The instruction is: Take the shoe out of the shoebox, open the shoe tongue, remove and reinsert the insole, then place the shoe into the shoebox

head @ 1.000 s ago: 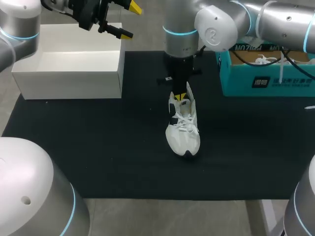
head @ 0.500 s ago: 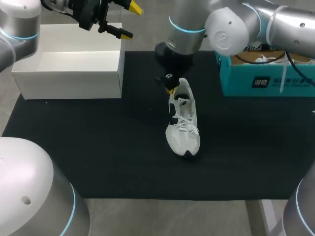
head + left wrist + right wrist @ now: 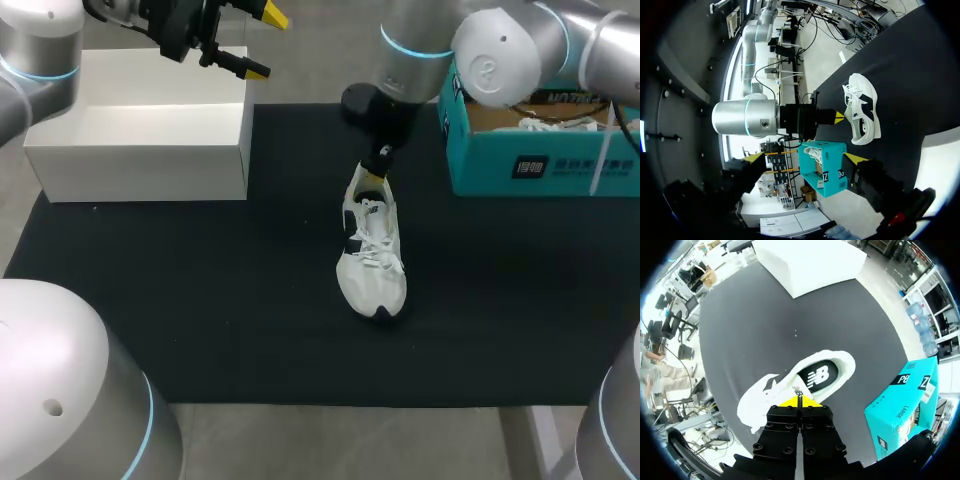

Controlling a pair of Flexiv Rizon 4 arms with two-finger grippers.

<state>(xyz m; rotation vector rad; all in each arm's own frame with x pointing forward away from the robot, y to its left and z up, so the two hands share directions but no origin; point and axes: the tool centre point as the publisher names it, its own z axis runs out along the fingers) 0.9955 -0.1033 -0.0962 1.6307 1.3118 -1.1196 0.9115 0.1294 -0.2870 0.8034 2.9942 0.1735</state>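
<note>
The right arm has swung back toward the teal box (image 3: pixel 540 165), and the right gripper (image 3: pixel 375 178) now slants down at the heel of the shoe (image 3: pixel 372 255), fingers pressed together. The shoe remains on the black mat (image 3: pixel 200 300). The left gripper (image 3: pixel 263 42) hangs spread above the white shoebox (image 3: pixel 140 150).

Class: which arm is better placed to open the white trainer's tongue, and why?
Right, probably. The right pincer sits at the white lace-up trainer's opening, tips together; the left pincer is open above the white cardboard box, well away from the shoe.
</note>
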